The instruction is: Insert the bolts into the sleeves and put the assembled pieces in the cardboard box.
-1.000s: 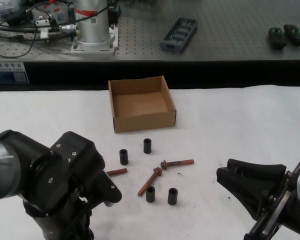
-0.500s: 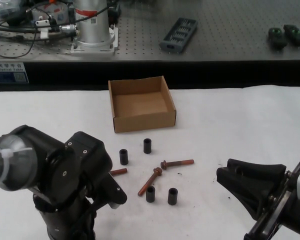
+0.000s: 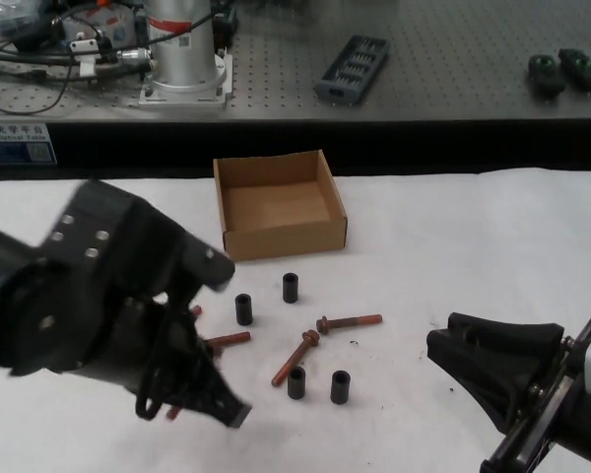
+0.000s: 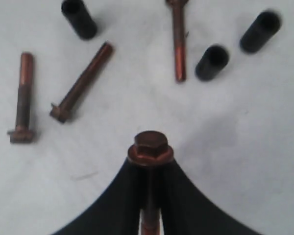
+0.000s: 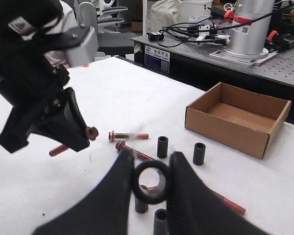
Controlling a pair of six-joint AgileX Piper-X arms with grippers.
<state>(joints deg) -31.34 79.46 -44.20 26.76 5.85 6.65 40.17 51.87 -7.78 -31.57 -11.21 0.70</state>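
Bench: white cloth, faintly creased, in front of a perforated metal table
Change, last second: my left arm rose from its low crouch and swung out over the parts; my right arm kept still
Left gripper: closed on one bolt, copper-brown, hexagonal flanged head proud of the smooth black jaws, shank running back between them
Right gripper: clamped on one sleeve, a short black tube with its bore facing the lens
Meaning, as I judge it: both halves are in hand, mating comes next
Beneath my left gripper: three loose bolts, four loose sleeves
Cardboard box: brown, matte, open-topped, empty, well beyond both grippers
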